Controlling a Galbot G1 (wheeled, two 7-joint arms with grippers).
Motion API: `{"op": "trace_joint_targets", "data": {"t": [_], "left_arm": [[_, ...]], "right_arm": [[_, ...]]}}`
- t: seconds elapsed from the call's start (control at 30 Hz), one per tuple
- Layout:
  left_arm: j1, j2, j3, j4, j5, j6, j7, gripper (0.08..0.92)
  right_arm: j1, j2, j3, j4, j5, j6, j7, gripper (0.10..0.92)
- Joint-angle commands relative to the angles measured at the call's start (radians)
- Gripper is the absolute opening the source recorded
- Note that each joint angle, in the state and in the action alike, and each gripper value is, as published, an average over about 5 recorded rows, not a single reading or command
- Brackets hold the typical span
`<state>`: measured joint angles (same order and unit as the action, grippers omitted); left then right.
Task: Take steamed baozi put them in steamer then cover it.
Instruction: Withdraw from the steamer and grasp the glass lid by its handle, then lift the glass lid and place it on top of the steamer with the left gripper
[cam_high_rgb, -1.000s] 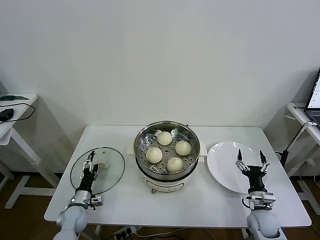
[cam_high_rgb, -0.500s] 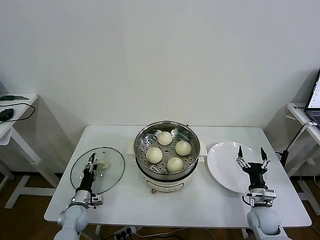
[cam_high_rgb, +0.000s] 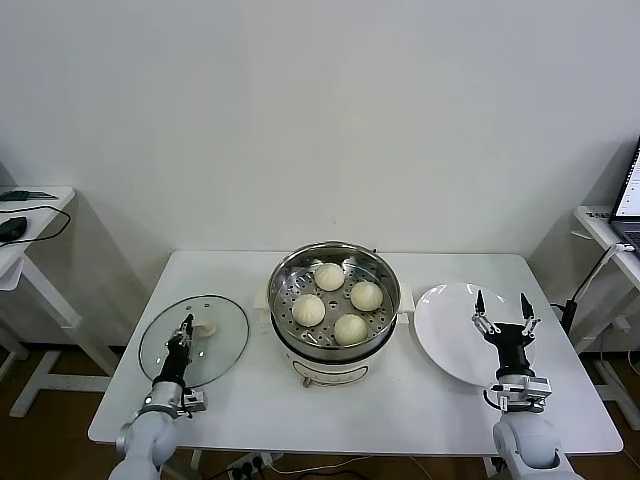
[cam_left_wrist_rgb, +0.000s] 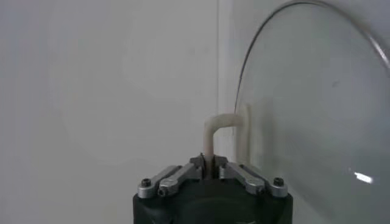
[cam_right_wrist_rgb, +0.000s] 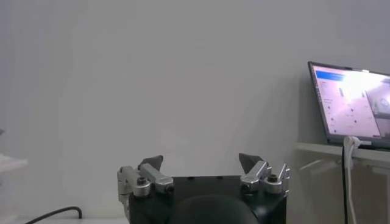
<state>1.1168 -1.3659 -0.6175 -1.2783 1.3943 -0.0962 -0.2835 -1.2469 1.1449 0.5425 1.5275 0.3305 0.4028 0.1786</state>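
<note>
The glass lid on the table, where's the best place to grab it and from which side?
Grip the cover by its white handle, the raised loop at its centre; the glass dome is smooth. Come from the side. The left gripper is shut on that handle already.

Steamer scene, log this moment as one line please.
baozi: four in steamer | cover: off, left of steamer | left gripper: shut on cover handle | right gripper: open over plate

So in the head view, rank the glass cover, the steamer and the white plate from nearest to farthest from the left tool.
1. Cover, held by its handle in the left tool, robot's left.
2. Steamer, table centre.
3. White plate, far right.
</note>
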Motion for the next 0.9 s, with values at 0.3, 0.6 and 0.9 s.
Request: {"op": "trace_joint_targets", "data": {"t": [0.3, 0.6, 0.9], "left_arm": [[0.166, 0.143, -0.139, -0.546, -0.141, 0.080, 0.051, 0.185], [0.261, 0.241, -0.009, -0.954, -0.237, 0.174, 0.157, 0.185], [0.056, 0.218, 0.431, -0.998, -0.252, 0.398, 0.277, 0.185]], "right_arm": [[-0.006, 0.010, 0.007, 0.002, -0.001, 0.006, -0.004, 0.823], [-0.022, 0.008, 0.030, 0.011, 0.000, 0.008, -0.005, 0.823], [-0.050, 0.012, 0.054, 0.004, 0.003, 0.011, -0.010, 0.823]]}}
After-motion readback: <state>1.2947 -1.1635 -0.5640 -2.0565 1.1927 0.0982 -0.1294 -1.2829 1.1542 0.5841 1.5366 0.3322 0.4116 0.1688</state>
